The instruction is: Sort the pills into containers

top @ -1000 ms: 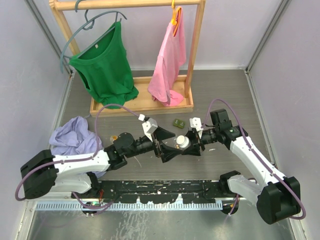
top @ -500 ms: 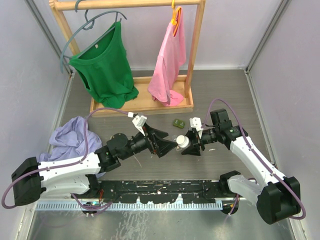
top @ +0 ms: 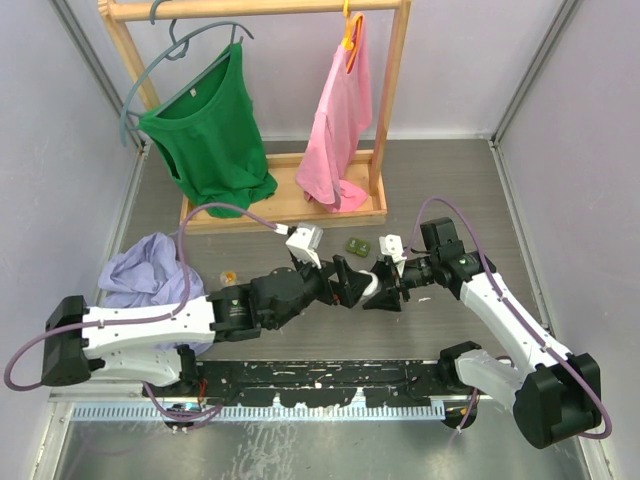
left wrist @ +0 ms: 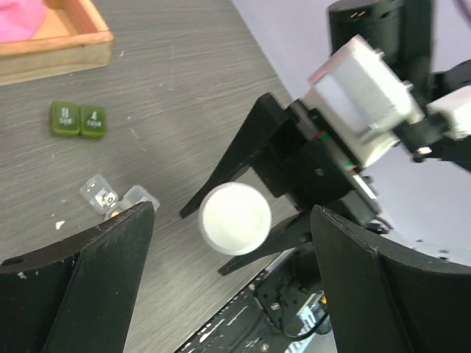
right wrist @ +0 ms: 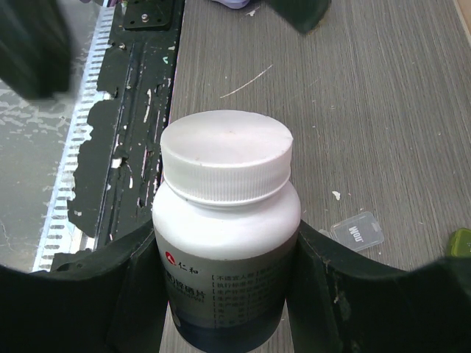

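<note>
My right gripper (top: pixel 386 284) is shut on a white pill bottle (right wrist: pixel 227 220) with a white screw cap, held on its side above the table; the fingers (right wrist: pixel 140 294) clamp the body. My left gripper (left wrist: pixel 232 215) is open and faces the cap (left wrist: pixel 235 218), its wide jaws either side of it, not touching. In the top view the left gripper (top: pixel 347 284) meets the bottle (top: pixel 371 284). The dark green pill box (top: pixel 357 245) lies shut on the table behind them and shows in the left wrist view (left wrist: pixel 79 119). The clear pill box (left wrist: pixel 99 193) lies open nearby and shows in the right wrist view (right wrist: pixel 358 232).
A wooden clothes rack (top: pixel 280 212) with a green top (top: pixel 210 130) and a pink shirt (top: pixel 340 120) stands at the back. A lavender cloth (top: pixel 145 275) lies at the left. A small orange pill (top: pixel 229 275) sits beside it. A black rail (top: pixel 320 385) runs along the near edge.
My left gripper drew back to the left, then came forward to the right again, up to the bottle cap. The right gripper and the bottle have stayed put.
</note>
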`<state>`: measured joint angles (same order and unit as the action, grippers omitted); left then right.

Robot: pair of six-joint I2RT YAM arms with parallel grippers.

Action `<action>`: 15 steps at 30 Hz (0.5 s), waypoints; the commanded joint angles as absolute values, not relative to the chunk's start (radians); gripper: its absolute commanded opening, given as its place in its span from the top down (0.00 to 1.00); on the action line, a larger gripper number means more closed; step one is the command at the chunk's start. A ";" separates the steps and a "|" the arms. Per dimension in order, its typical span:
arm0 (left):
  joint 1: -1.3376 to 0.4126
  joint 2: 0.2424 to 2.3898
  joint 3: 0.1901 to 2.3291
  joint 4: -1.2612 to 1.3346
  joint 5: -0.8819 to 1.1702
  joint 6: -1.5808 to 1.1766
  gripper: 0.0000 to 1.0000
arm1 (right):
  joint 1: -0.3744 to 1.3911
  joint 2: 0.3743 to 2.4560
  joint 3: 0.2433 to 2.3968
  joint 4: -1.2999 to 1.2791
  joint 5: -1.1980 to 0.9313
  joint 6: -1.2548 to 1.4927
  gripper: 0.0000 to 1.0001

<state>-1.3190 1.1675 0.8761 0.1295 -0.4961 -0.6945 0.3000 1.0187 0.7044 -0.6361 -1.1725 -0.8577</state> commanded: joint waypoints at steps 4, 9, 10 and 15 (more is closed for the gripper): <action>-1.319 1.241 0.953 0.082 -0.578 -0.704 0.18 | 0.302 0.995 0.746 -0.608 -1.198 -0.862 0.85; -1.319 1.262 0.974 0.087 -0.584 -0.702 0.24 | 0.302 0.997 0.746 -0.608 -1.198 -0.861 0.85; -1.319 1.262 0.973 0.090 -0.584 -0.704 0.26 | 0.302 0.996 0.746 -0.608 -1.197 -0.862 0.85; -1.320 1.294 0.973 0.094 -0.584 -0.708 0.34 | 0.303 0.997 0.746 -0.609 -1.199 -0.861 0.85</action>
